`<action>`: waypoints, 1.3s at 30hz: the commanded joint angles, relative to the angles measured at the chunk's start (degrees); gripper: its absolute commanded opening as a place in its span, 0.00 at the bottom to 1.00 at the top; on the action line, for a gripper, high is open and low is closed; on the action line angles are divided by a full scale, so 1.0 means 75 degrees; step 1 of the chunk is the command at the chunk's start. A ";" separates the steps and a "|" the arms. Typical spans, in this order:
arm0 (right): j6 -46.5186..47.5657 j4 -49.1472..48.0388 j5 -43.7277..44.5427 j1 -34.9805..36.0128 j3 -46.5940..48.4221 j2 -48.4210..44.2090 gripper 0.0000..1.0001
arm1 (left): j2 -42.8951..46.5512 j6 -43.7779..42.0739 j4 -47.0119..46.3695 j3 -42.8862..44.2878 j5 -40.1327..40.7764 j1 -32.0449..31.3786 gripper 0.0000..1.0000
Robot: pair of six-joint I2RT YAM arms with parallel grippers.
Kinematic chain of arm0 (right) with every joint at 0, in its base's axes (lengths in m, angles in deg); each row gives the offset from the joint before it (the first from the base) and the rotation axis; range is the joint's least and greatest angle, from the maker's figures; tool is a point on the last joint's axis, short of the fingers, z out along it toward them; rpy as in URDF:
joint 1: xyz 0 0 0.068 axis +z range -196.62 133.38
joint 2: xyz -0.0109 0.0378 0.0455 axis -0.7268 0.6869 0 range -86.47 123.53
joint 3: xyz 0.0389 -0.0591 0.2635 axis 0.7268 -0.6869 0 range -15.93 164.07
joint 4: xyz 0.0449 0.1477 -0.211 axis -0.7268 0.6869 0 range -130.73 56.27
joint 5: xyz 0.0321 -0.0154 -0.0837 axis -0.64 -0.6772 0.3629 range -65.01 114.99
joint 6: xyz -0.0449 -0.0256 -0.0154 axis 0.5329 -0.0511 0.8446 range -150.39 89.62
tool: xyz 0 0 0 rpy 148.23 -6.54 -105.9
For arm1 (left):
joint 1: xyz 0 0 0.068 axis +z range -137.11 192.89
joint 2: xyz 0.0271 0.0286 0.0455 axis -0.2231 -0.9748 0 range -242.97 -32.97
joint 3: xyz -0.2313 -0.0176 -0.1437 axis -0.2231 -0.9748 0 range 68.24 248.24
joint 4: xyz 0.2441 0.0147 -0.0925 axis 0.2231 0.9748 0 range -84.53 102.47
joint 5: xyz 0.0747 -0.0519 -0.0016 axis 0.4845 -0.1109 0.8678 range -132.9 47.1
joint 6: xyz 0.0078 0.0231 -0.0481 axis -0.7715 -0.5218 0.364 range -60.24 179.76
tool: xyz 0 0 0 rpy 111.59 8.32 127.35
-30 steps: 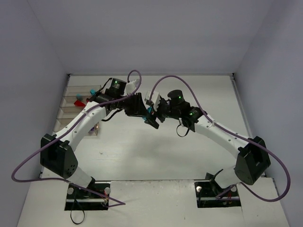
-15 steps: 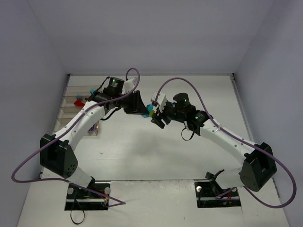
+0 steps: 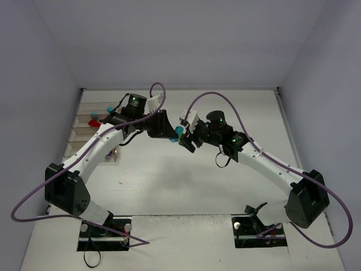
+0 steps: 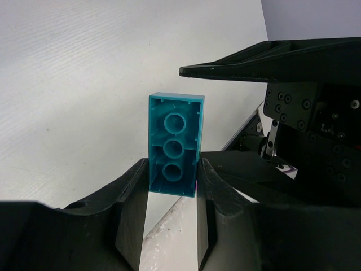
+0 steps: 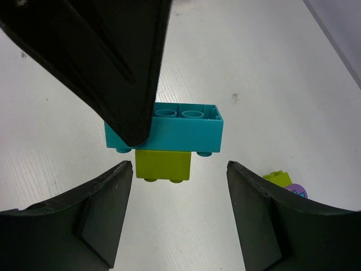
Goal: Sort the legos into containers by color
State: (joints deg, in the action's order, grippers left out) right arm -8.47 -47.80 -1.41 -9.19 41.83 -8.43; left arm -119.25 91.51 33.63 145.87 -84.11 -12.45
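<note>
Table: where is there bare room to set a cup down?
Bare table lies on the near side between the two arm bases, and at the far right corner. Crowded: the middle, where the left gripper holds a cyan brick before the open right gripper, and the left edge by the containers.

One finger (image 5: pixel 113 62) of the left gripper (image 4: pixel 172 175) covers the left end of the cyan brick (image 5: pixel 186 132). A loose lime brick (image 5: pixel 276 178) is half hidden behind one finger (image 5: pixel 265 220) of the right gripper (image 5: pixel 179 169).
</note>
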 commanded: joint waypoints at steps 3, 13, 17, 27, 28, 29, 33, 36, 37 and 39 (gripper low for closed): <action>-0.0109 -0.0779 -0.0137 -0.0045 0.0397 0.0024 0.62 | 0.0570 0.0114 -0.0579 -0.0025 -0.0341 0.0016 0.09; -0.0331 -0.1073 -0.0337 -0.0045 0.0443 0.0036 0.53 | 0.0629 0.0349 -0.0860 -0.0248 -0.0528 0.0028 0.09; -0.0378 -0.1190 -0.0337 -0.0034 0.0432 0.0001 0.49 | 0.0617 0.0337 -0.0872 -0.0283 -0.0552 0.0016 0.09; -0.0332 -0.1213 -0.0184 -0.0127 -0.0106 -0.0093 0.00 | 0.0641 0.0360 -0.0977 -0.0237 -0.0259 0.0156 0.03; -0.0343 -0.1202 -0.0184 -0.0162 -0.0316 -0.0104 0.00 | 0.0652 0.0396 -0.1047 -0.0248 -0.0247 0.0284 0.03; -0.0355 -0.1202 -0.0184 -0.0209 -0.0411 -0.0151 0.00 | 0.0641 0.0431 -0.1083 -0.0237 -0.0259 0.0378 0.02; -0.0460 -0.1225 -0.0173 -0.0455 -0.0891 -0.0303 0.00 | 0.0664 0.0571 -0.1165 -0.0202 -0.0282 0.0929 0.00; -0.0519 -0.1237 -0.0172 -0.0643 -0.1173 -0.0386 0.00 | 0.0664 0.0572 -0.1200 -0.0201 -0.0318 0.1362 0.00; -0.0531 -0.1237 -0.0161 -0.0713 -0.1266 -0.0432 0.00 | 0.0653 0.0583 -0.1212 -0.0190 -0.0341 0.1572 0.00; -0.0554 -0.1237 -0.0091 -0.0748 -0.1314 -0.0444 0.00 | 0.0606 0.0572 -0.1212 -0.0190 -0.0306 0.1796 0.00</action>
State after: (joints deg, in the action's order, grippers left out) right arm -11.82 -54.19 -2.83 -14.43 31.49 -8.92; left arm -117.00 95.20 28.28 142.76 -86.04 -0.74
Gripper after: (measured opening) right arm 0.337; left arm 0.273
